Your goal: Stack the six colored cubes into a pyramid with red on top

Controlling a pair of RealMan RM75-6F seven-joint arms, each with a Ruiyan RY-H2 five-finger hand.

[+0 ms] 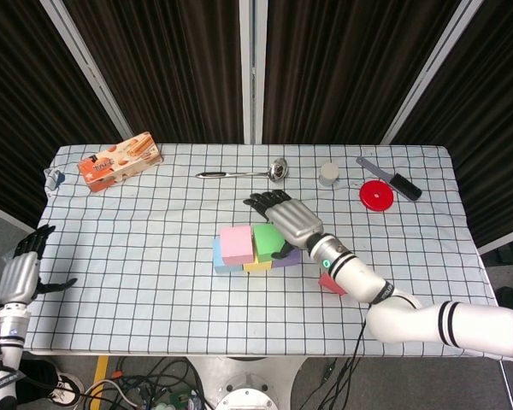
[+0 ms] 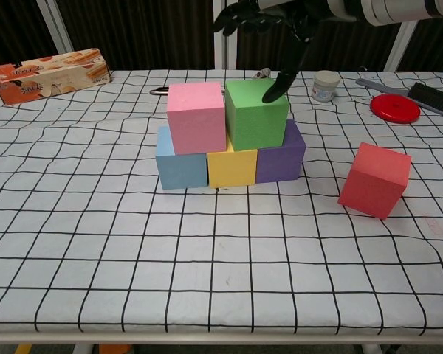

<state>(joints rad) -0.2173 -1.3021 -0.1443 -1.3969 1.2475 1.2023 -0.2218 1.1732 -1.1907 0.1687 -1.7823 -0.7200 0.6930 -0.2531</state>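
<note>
Two tiers stand complete: pink cube (image 2: 196, 116) and green cube (image 2: 256, 114) rest on the blue, yellow and purple base. Your right hand (image 2: 269, 18) hovers empty, fingers apart. Red cube (image 2: 375, 180) remains at 4 o'clock, unstacked.

Near the middle of the checked table, a blue cube (image 2: 180, 164), a yellow cube (image 2: 232, 167) and a purple cube (image 2: 282, 158) stand touching in a row from left to right. On top of them sit a pink cube (image 2: 196, 116), over the blue and yellow ones, and a green cube (image 2: 255, 114) beside it on the right, over the yellow and purple ones, the two upper cubes nearly touching. The red cube (image 2: 375, 179) lies alone on the cloth, well apart to the right of the stack and a little nearer, turned at an angle to the grid.
</note>
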